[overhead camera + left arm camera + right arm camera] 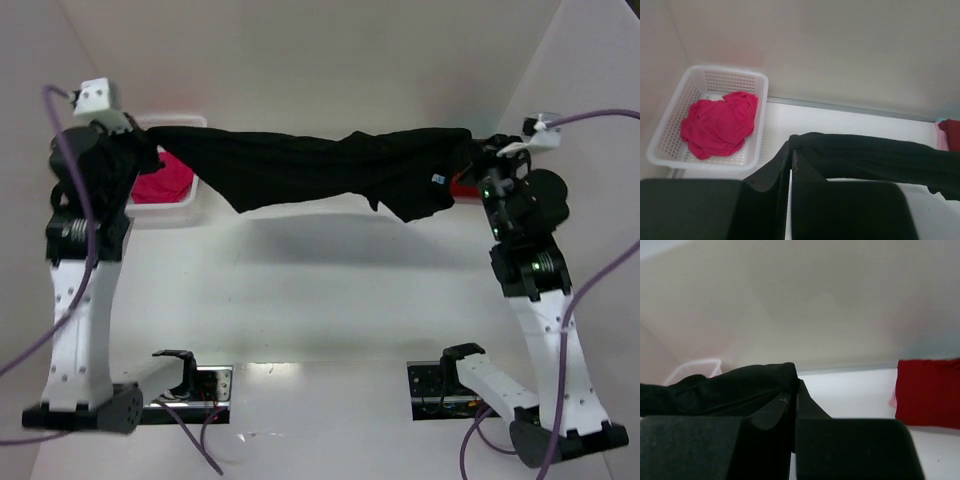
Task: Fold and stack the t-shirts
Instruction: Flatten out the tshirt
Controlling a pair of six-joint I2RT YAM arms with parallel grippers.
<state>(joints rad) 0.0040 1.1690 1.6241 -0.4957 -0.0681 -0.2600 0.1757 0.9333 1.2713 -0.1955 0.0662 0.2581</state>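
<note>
Hanging clear above the far half of the tabletop, the black t-shirt (320, 165) is strung between the two arms. The left tool (790, 152) is pressed together on one end beside the white basket (760, 100) at the far left corner, and the right tool (796, 390) is pinching the other end near the far right corner. Its long axis runs left to right, roughly parallel to the far edge, sagging and twisted, with the bulk drooping right of the middle. Which end is collar or hem cannot be told. Pulling the arms further apart could drag the thin pinch of cloth out of one tool. Lowering it while twisted would likely set creases. A drooping end could also snag the basket holding the pink t-shirt (717, 125), or ruffle the folded dark red t-shirt (927, 392).
</note>
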